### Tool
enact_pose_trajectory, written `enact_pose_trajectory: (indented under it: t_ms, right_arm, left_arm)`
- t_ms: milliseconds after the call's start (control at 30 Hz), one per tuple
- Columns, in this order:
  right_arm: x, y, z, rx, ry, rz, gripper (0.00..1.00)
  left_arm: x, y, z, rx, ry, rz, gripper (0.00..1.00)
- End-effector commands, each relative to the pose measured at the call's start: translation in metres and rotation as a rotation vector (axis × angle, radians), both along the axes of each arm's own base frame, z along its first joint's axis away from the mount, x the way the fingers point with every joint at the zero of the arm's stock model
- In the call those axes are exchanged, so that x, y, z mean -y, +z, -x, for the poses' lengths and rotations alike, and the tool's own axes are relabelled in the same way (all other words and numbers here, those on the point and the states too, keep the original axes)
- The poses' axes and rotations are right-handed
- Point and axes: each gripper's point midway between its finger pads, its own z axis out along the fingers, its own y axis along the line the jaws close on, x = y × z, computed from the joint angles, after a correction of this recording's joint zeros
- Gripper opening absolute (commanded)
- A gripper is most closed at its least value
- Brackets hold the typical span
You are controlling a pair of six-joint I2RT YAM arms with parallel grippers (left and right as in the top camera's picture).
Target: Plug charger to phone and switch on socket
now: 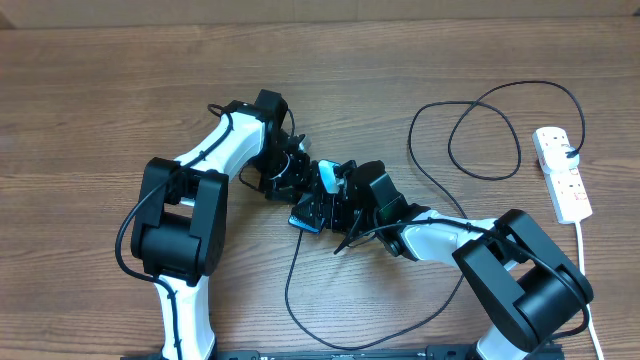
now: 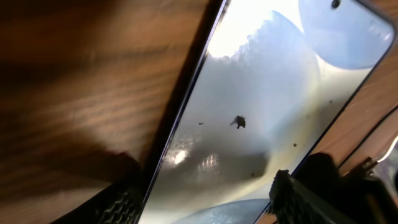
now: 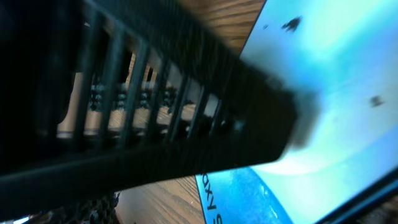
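While both arms are crowding mid-table (image 1: 100, 80), my left gripper (image 1: 292, 178) is opening across the phone's width, w/ pads near both long edges and the screen lit. My right gripper (image 1: 336, 205) is hanging over the phone's Galaxy end; it's open. The charger (image 1: 287, 285) is looping across to the socket (image 1: 562, 175), which is sitting far right, well apart.

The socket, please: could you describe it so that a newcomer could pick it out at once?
Look at the brown wooden table from overhead and go to its right edge. There lies the white elongated power strip with a black plug in it. Unlike the thin black looped cable beside it, it is white and blocky.
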Motion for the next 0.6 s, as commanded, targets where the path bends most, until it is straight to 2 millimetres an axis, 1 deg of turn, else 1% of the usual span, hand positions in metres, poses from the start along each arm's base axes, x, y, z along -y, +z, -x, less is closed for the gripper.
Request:
enact_pose_trajectory:
  t_ms: [0, 67, 133, 200, 267, 333, 433, 567]
  right_arm:
    - [0.008, -0.011, -0.008, 0.004, -0.055, 0.054, 0.79]
    - [0.011, -0.011, -0.011, 0.003, -0.064, 0.054, 0.79]
    - [0.015, -0.011, -0.015, 0.003, -0.078, 0.054, 0.79]
    - [0.023, -0.012, -0.023, 0.005, -0.107, 0.058, 0.73]
    - [0.028, -0.012, -0.028, 0.008, -0.127, 0.063, 0.64]
    - [0.032, -0.012, -0.032, 0.008, -0.142, 0.064, 0.60]
    - [0.035, -0.012, -0.034, 0.007, -0.149, 0.063, 0.59]
    - [0.032, -0.011, -0.031, -0.003, -0.130, 0.048, 0.59]
  left_arm:
    - [0.000, -0.019, 0.003, -0.001, -0.032, -0.014, 0.79]
    - [0.000, -0.020, 0.000, 0.015, -0.032, -0.013, 0.86]
    - [0.001, -0.020, -0.003, 0.033, -0.039, -0.007, 0.89]
    - [0.002, -0.021, -0.006, 0.050, -0.046, -0.002, 0.90]
    - [0.003, -0.021, -0.009, 0.067, -0.055, 0.004, 0.91]
    - [0.003, -0.021, -0.010, 0.078, -0.063, 0.007, 0.93]
    - [0.003, -0.020, -0.009, 0.076, -0.070, 0.009, 0.99]
    - [0.003, -0.017, -0.004, 0.042, -0.054, 0.036, 1.00]
